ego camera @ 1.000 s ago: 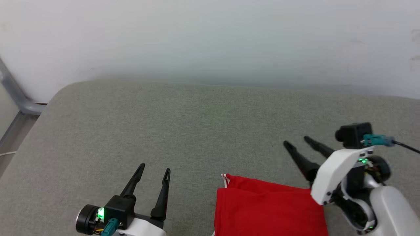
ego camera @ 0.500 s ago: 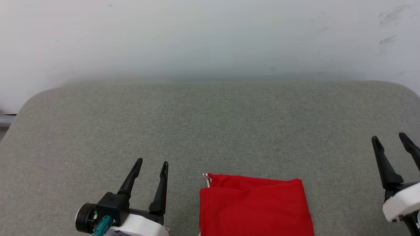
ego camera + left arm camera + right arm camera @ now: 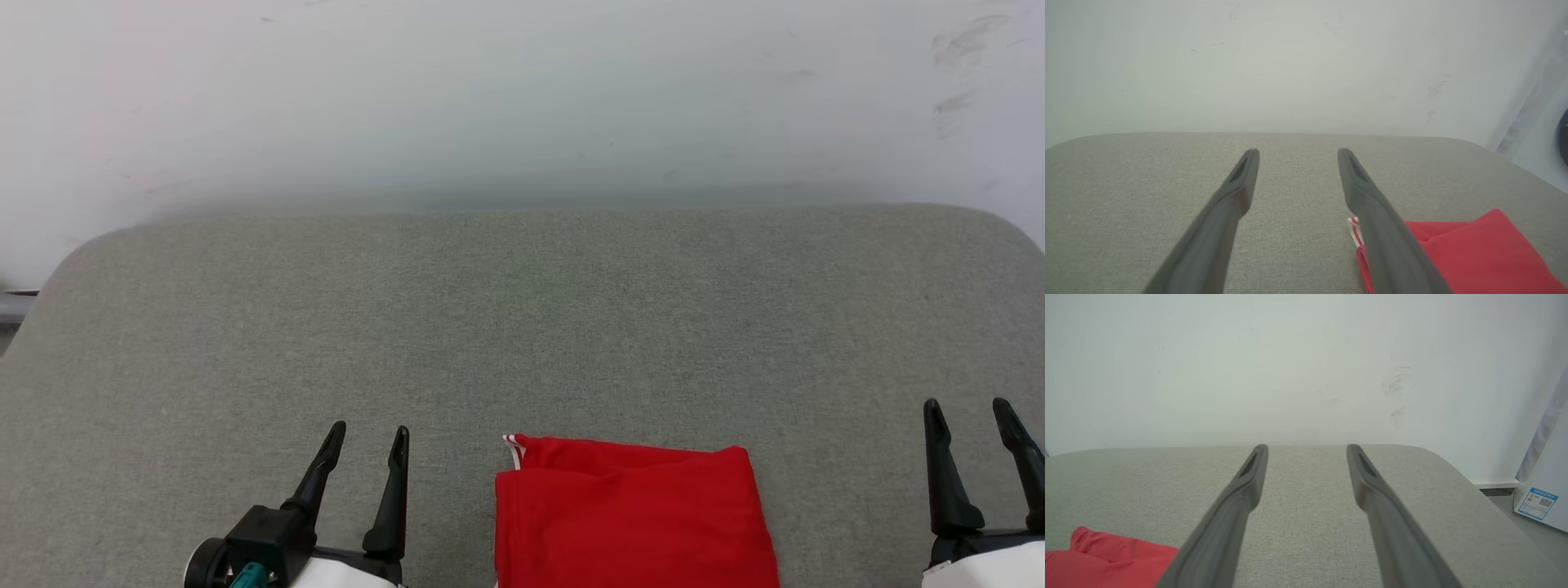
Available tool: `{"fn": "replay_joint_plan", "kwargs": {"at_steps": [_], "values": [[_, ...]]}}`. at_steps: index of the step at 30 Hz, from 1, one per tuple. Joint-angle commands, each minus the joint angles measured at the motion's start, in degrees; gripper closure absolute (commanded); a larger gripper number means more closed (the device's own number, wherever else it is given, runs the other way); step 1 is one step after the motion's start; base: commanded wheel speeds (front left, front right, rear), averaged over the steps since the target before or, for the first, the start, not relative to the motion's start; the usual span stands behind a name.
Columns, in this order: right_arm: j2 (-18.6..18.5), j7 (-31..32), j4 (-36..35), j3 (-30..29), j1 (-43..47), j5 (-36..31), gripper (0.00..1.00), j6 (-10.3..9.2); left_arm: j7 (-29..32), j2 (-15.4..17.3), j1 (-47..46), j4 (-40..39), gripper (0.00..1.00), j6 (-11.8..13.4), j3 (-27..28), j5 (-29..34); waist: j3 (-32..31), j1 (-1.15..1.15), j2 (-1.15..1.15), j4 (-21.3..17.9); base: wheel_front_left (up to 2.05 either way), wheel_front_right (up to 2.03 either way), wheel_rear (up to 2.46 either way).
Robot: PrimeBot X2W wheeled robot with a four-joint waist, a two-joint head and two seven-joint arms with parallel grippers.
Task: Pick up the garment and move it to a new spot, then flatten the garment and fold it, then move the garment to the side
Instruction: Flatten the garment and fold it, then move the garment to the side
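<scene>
The garment (image 3: pixel 633 518) lies folded into a red rectangle at the near middle of the grey cushioned surface (image 3: pixel 522 327), a bit of red-white striped trim showing at its far left corner. It also appears as the garment (image 3: pixel 1474 253) in the left wrist view and the garment (image 3: pixel 1106 559) in the right wrist view. My left gripper (image 3: pixel 369 430) stands open to the left of it, apart from the cloth. Well to the right of it, my right gripper (image 3: pixel 967 407) is open too. Both hold nothing.
A pale wall (image 3: pixel 522 98) rises right behind the surface's far edge. The surface has rounded corners at far left and far right. A white appliance with a blue label (image 3: pixel 1539 502) stands on the floor beyond the right edge.
The head camera has turned, shifting the whole picture. My right gripper has drawn back from the garment's right edge to the far right. Both grippers now sit lower in the view.
</scene>
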Motion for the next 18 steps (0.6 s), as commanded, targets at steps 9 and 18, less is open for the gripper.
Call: {"fn": "replay_joint_plan", "kwargs": {"at_steps": [9,18], "values": [[2.1,-1.2,1.3,0.1,0.7,-0.8,0.0,-0.05,-0.1,-0.1,0.8,-0.2,0.0,0.4,-0.8,-0.1,-0.4,0.0,0.0,1.1,0.0,0.0,0.0],[1.9,-0.8,1.6,0.3,0.5,-0.3,0.0,-0.05,-0.1,-0.1,0.1,0.3,0.0,0.2,-0.9,-0.1,0.0,0.0,0.0,2.1,0.0,0.0,0.0]]}}
